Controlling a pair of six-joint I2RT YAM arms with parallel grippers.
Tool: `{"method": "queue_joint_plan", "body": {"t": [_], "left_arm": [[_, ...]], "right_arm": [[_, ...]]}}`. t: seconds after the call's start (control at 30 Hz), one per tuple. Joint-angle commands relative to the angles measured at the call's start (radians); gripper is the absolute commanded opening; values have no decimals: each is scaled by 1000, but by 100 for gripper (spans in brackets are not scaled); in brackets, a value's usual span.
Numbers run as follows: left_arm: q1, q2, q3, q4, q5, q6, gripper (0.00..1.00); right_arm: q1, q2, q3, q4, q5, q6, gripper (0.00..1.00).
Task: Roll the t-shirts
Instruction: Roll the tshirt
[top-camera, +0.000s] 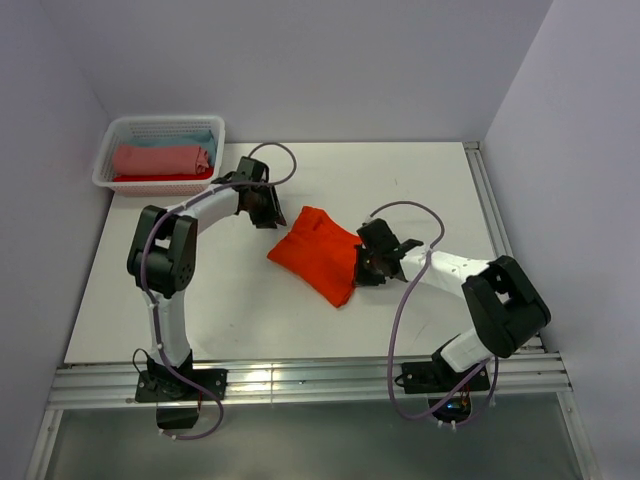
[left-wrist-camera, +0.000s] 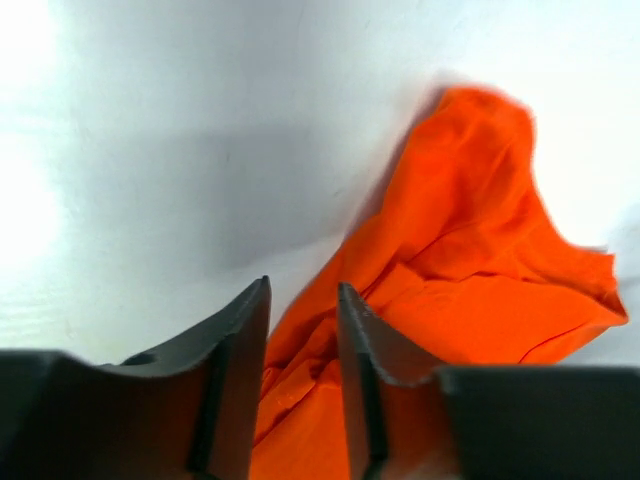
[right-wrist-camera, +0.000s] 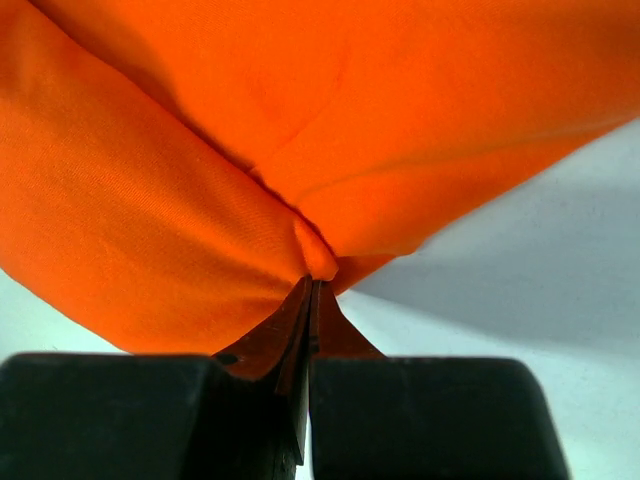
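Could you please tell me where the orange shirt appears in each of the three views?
Top external: shirt at the centre of the table.
Left wrist: shirt on the right, beyond the left fingers.
Right wrist: shirt fills the top, pinched by the right fingers.
Shared landmark: the white table under it.

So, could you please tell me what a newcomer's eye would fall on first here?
The bright orange t-shirt, lying bunched in the middle of the white table. The right pincer is shut on its right edge, while the left pincer stands open at its far-left corner. In the table's far-left corner sits a white basket holding a salmon-pink roll.
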Motion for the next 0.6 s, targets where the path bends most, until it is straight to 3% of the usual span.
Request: {"method": "queue_joint_plan", "body": {"t": [0.0, 0.17, 0.23, 0.27, 0.3, 0.37, 0.5, 0.57], "left_arm": [[2, -16, 81, -27, -27, 27, 43], [1, -71, 83, -17, -19, 15, 46], [-1, -145, 37, 3, -26, 13, 47], [-1, -173, -18, 8, -44, 13, 48], [-1, -229, -54, 17, -50, 10, 52], [-1, -292, -180, 72, -38, -9, 56], [-1, -482, -426, 224, 8, -78, 77], [1, -554, -541, 307, 13, -126, 80]], "right_arm": [[-3, -48, -19, -16, 14, 21, 0], [-3, -23, -22, 7, -6, 33, 3], [-3, -14, -14, 4, -6, 38, 10], [-3, -16, -11, 3, -6, 38, 15], [-3, -31, -11, 1, 3, 36, 27], [-3, -51, 7, -17, 17, 29, 33], [-3, -121, 66, -81, 72, -28, 46], [-3, -137, 93, -114, 89, -46, 52]]}}
